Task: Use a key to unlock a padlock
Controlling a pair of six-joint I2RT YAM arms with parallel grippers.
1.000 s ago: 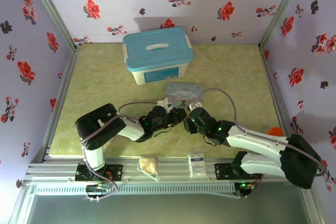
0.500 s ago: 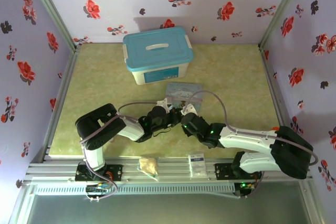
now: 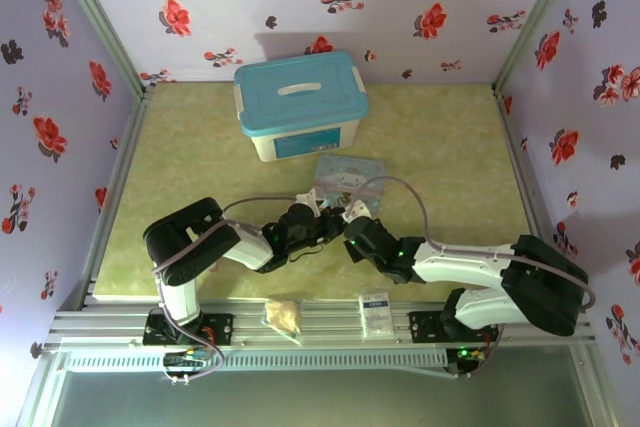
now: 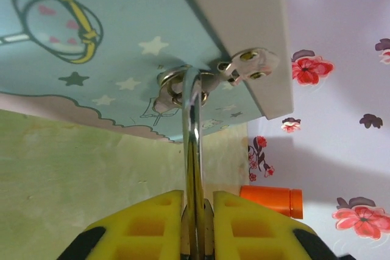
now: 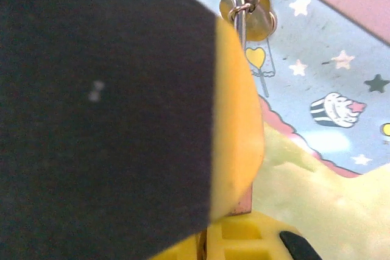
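Marker: the flat light-blue cartoon tin. We find its near edge blocked. The left arm and right arm meet there, and the left gripper is nipped on the padlock by its body. Just behind the tin stands a teal-lidded white plastic box. To the tin's left and far right we see bare green table, room to pass.
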